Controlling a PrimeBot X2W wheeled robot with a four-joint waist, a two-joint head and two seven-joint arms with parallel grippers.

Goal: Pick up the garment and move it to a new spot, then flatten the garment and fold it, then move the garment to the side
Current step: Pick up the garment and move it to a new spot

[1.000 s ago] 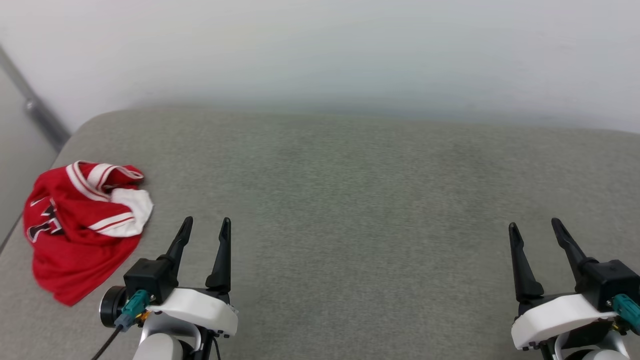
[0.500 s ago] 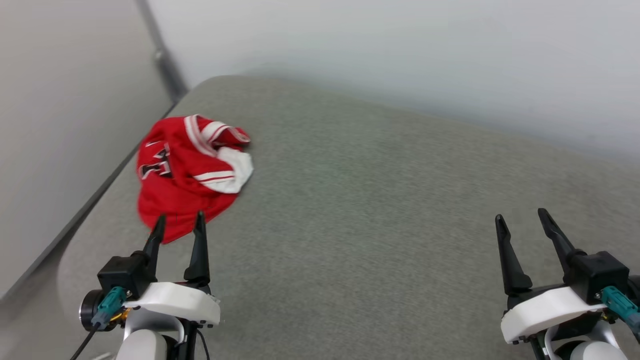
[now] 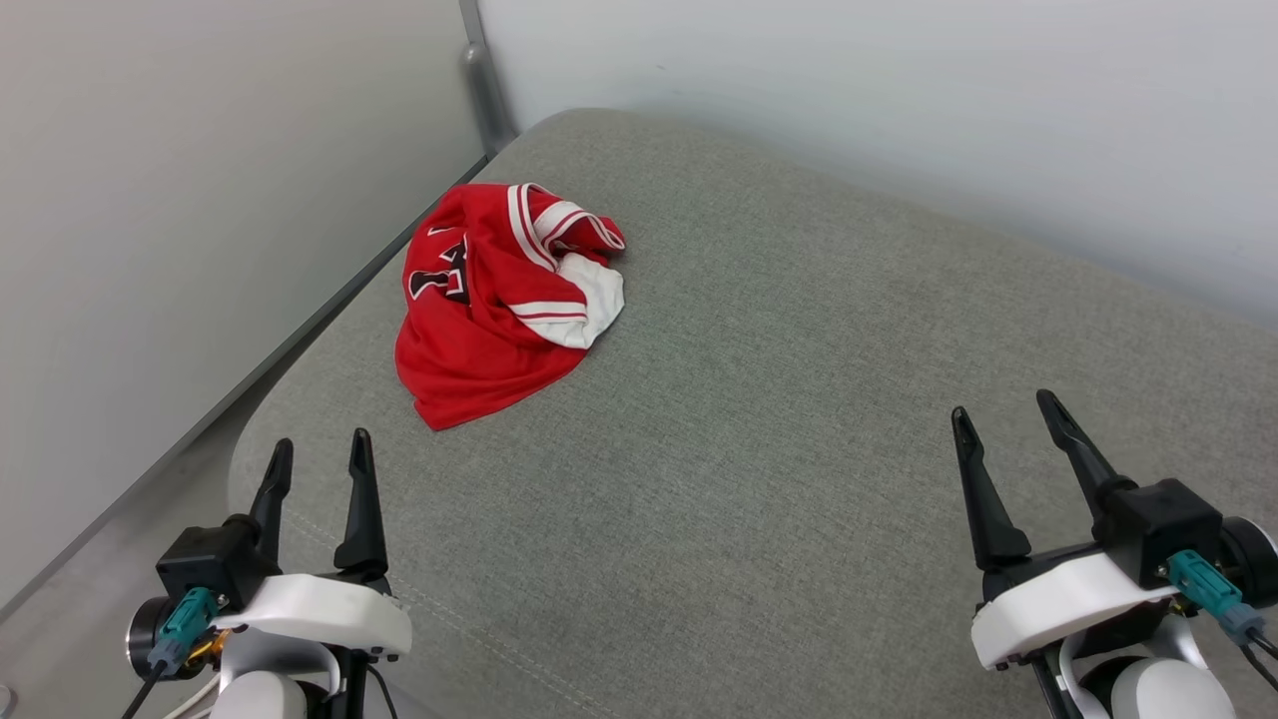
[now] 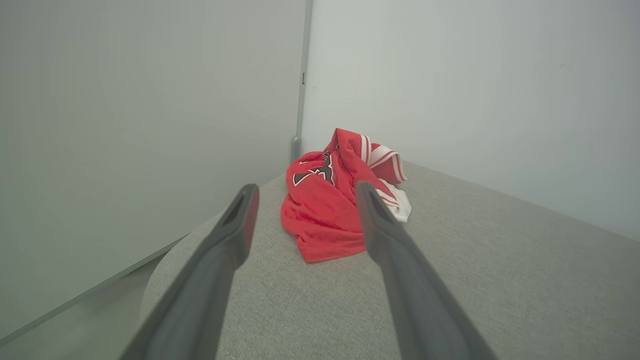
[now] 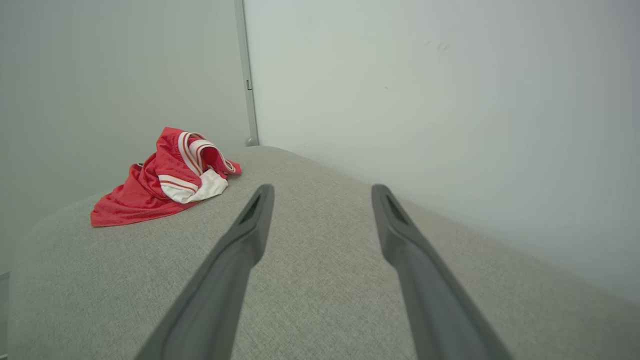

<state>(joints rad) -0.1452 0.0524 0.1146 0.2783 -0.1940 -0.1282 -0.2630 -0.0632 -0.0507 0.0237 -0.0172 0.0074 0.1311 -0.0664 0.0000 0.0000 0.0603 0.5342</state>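
I find the garment (image 3: pixel 469 335) crumpled near the far-left corner of the grey cushion (image 3: pixel 779 419), judged light and limp, best pinched at a raised fold; left pincer (image 3: pixel 319 446) and right pincer (image 3: pixel 1003 402) both apart, empty

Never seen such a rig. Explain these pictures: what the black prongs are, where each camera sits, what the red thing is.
This is a two-armed robot. The black prongs are the fingers of its left gripper and right gripper, seen from a camera on its head. The other two pictures come from wrist cameras looking along those fingers. A crumpled red-and-white garment lies on the grey padded surface, toward its far left corner. Both grippers are open and hold nothing.
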